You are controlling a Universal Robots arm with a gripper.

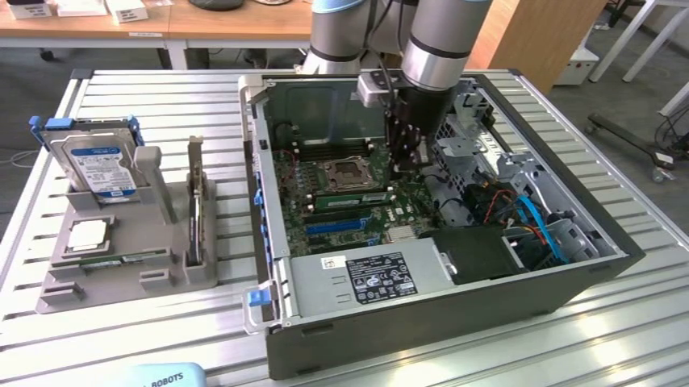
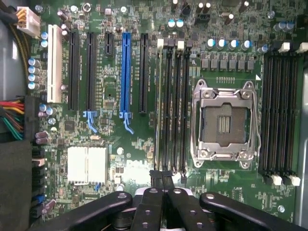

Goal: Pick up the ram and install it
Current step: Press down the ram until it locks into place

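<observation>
A thin green ram stick (image 1: 350, 196) appears to sit edge-up in a memory slot beside the empty processor socket (image 1: 347, 171) on the motherboard. In the wrist view that slot (image 2: 159, 106) shows a pale thin edge along its length. My gripper (image 1: 408, 168) hangs low inside the open computer case, just past the socket. Its dark fingertips (image 2: 161, 177) are shut together over the end of the memory slots, with nothing visible between them. Another green stick (image 1: 116, 260) lies flat in the grey holder on the exterior view's left.
The grey holder (image 1: 64, 292) also carries a hard drive (image 1: 99, 165), a square silver chip (image 1: 86, 235) and an upright dark card (image 1: 194, 211). Inside the case (image 1: 431, 318) are a power supply (image 1: 366, 278), drive cage and cables (image 1: 538, 230). A slatted metal table (image 1: 151, 105) surrounds everything.
</observation>
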